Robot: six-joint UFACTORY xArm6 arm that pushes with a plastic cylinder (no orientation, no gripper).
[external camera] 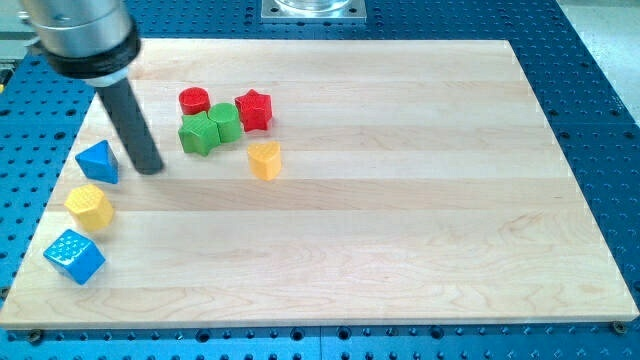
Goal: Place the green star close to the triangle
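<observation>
The green star (pixel 198 133) lies on the wooden board at the view's upper left, touching a green round block (pixel 226 122) on its right. The blue triangle (pixel 98 162) sits near the board's left edge. My tip (pixel 150 168) rests on the board between them, just right of the triangle and left and a little below the green star, touching neither as far as I can see.
A red cylinder (pixel 194 100) and a red star (pixel 254 109) sit by the green blocks. A yellow heart (pixel 265 159) lies below them. A yellow hexagon (pixel 90 207) and a blue cube (pixel 74 256) lie below the triangle, near the board's left edge (pixel 40 215).
</observation>
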